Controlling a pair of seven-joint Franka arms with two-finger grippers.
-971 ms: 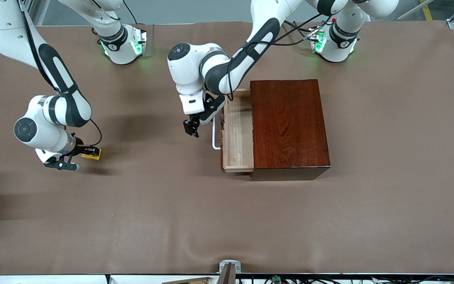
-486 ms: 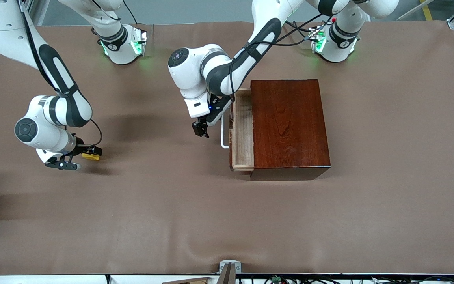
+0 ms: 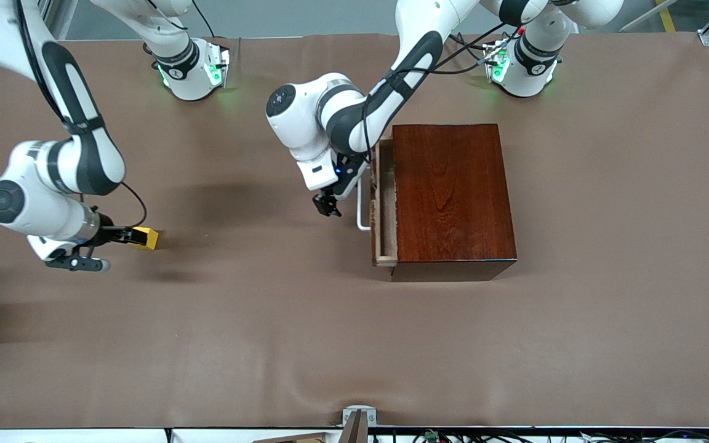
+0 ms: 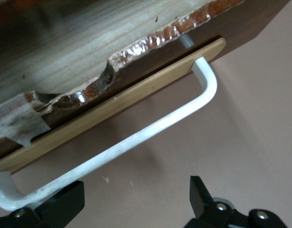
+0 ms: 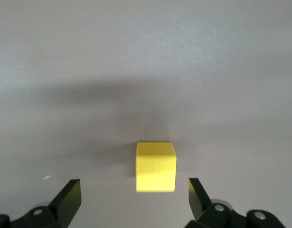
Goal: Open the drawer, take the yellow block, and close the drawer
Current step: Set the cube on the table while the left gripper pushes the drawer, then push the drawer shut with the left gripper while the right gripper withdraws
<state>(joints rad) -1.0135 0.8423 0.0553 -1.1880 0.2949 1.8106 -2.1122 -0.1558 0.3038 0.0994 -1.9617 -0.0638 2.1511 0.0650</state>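
Pushing drawer (image 3: 384, 206) shut squarely with open, empty left hand (image 3: 328, 206); open right hand (image 3: 122, 237) well above yellow block (image 3: 146, 237).

a bright-yellow block (image 3: 146, 237) on brown table cover (image 3: 268, 338); glossy reddish-brown box (image 3: 450, 194), white handle (image 3: 362, 209).

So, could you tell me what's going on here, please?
The left gripper is open beside the white handle of the drawer, which stands only slightly out of the wooden box. The yellow block sits on the table toward the right arm's end, with the right gripper open well above it.
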